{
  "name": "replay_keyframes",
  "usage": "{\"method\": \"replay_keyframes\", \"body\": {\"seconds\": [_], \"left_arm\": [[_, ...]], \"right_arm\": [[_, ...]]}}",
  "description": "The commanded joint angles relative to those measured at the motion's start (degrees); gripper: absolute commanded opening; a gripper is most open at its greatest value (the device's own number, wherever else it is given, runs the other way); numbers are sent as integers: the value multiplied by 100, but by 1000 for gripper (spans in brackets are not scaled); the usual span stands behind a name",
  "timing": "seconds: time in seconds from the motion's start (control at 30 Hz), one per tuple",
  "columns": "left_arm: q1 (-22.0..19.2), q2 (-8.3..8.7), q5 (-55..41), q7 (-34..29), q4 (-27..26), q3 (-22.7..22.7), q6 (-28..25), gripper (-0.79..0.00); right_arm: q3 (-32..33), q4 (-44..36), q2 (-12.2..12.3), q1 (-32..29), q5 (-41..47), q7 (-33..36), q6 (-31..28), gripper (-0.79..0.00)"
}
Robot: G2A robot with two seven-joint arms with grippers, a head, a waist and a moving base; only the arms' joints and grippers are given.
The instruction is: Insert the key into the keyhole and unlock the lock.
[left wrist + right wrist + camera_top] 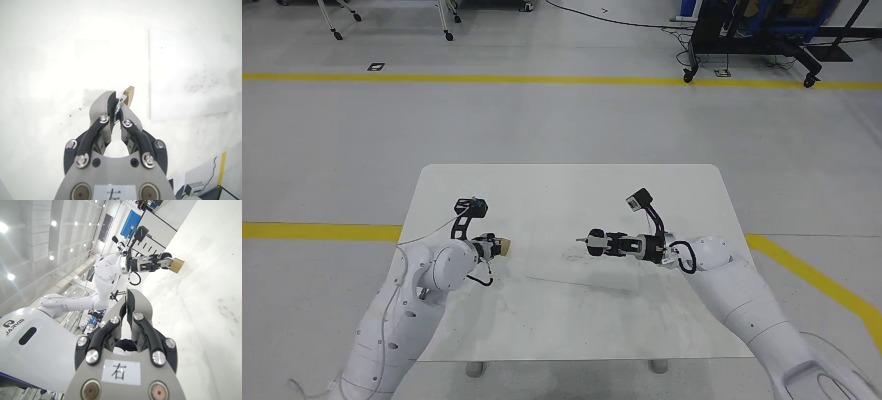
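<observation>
**Top view.** Left hand (496, 246) is over the left half of the table (662, 320), clenched on the lock (506, 245). Right hand (587, 242) sits level with it nearer the middle, its tip aimed at the lock, the two well apart. My read is that one arm presents the lock in the air so the other can come at it straight on. Insertion has not begun.

**Left wrist view.** The fingers clamp the steel shackle (121, 100), so the brass body is clear beyond the fingertips and off the table. That seems sensible, because it leaves the keyhole end unobstructed. I can't see the keyhole itself. A white sticker (115, 192) with one printed character sits on the hand's base. I leave it unread.

**Right wrist view.** Right hand is clenched. A thin metal edge shows between the pads, and I take it for the key (126, 299) seen edge-on, though I can't be sure. The lock is farther off in the left hand, brass body pointing back this way. There is a like sticker here too, and no writing I can make out on the lock.
</observation>
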Motion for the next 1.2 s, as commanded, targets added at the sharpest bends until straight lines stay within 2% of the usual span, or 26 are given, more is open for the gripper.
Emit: {"method": "replay_keyframes", "body": {"seconds": [0.0,0.13,0.27,0.53,0.6,0.7,0.77,0.87,0.97,1.03,1.17], "left_arm": [[109,-20,-569,499,-1,-182,-125,-785],[207,-77,-1971,1282,276,-477,-799,-785],[-26,-138,-2941,1464,811,-481,-1506,-785],[-87,-142,-2978,1409,889,-452,-1554,-785],[17,-159,-3537,1265,905,-440,-1831,-785],[-71,-184,-4796,872,1414,-584,-2129,-785],[-245,-230,-5898,342,1862,-575,-2376,-785],[-606,-303,-6734,-256,2511,-399,-2584,-785],[-962,-374,-7055,-634,3007,-158,-2656,-785],[-1181,-389,-6935,-610,3233,-83,-2614,-785],[-1211,-387,-6871,-571,3236,-82,-2645,-785]], "right_arm": [[0,0,0,0,0,0,0,-785],[0,0,0,0,0,0,0,-785],[0,0,0,0,0,0,0,-785],[0,0,0,0,0,0,0,-785],[0,0,0,0,0,0,0,-785],[-37,-186,-19,-33,-105,-232,122,-785],[-111,-335,-61,8,-225,-501,286,-785],[-273,-362,-176,125,-121,-948,455,-785],[-434,-211,-304,300,37,-1274,535,-785],[-510,-120,-358,391,-64,-1468,609,-785],[-510,-120,-358,391,-64,-1468,609,-785]]}}
